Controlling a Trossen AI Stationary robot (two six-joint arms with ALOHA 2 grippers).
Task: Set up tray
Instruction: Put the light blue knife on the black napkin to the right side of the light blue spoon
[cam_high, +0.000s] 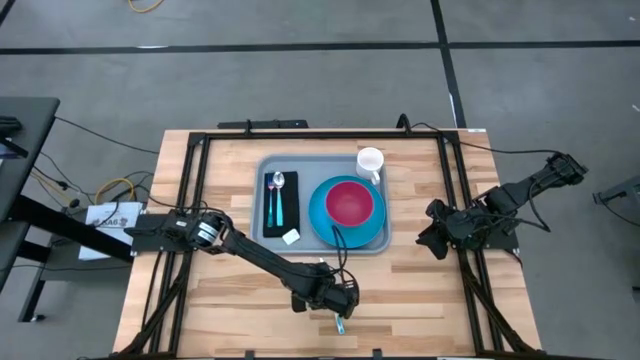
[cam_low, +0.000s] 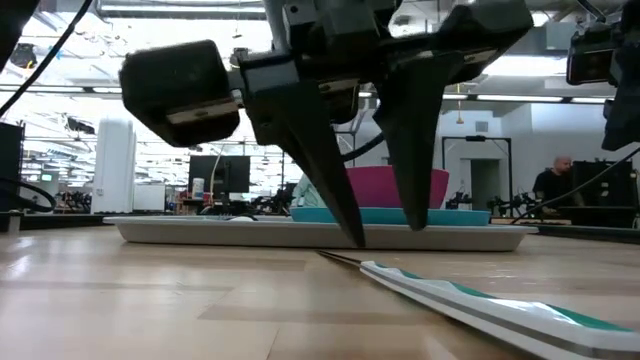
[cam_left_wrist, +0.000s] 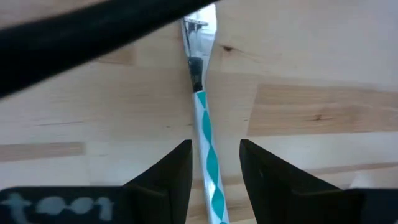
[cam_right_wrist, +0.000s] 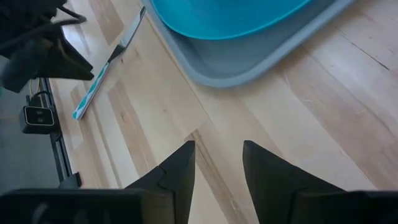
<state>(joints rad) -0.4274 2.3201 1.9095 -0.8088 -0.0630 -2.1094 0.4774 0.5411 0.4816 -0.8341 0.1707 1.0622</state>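
High view first: a large grey-blue rectangular plastic tray (cam_high: 325, 162) with rounded corners sits toward the far middle of the light wooden slatted table (cam_high: 230, 300). On it lies a round bright-blue plate (cam_high: 322, 222) carrying a magenta bowl (cam_high: 349, 201), with a small white mug (cam_high: 370, 161) at the tray's far right corner. On the tray's left part, a black rectangular napkin (cam_high: 281, 206) holds a spoon (cam_high: 278, 190) with a teal-and-white handle, and a small white scrap (cam_high: 291, 236) rests just off the napkin's near right corner.

Near the table's front edge, its blade tip close to the tray, a knife (cam_left_wrist: 205, 134) with a teal-and-white spiral-striped handle lies flat on the wood. The left end effector (cam_high: 340, 300) is down over it; from the left wrist view its two dark fingers (cam_left_wrist: 171, 174) stand apart, one on each side of the handle and not clamped on it. From table height the same fingers point down, their tips at or just above the boards, with the knife running toward the camera.

The right end effector (cam_high: 432, 228) waits at the right side of the table, just beside the tray's right edge. Its fingers (cam_right_wrist: 177, 171) are apart with only bare wood between them, and its wrist view looks across the tray's rim and the plate toward the knife.

A person shows far off in the room behind.
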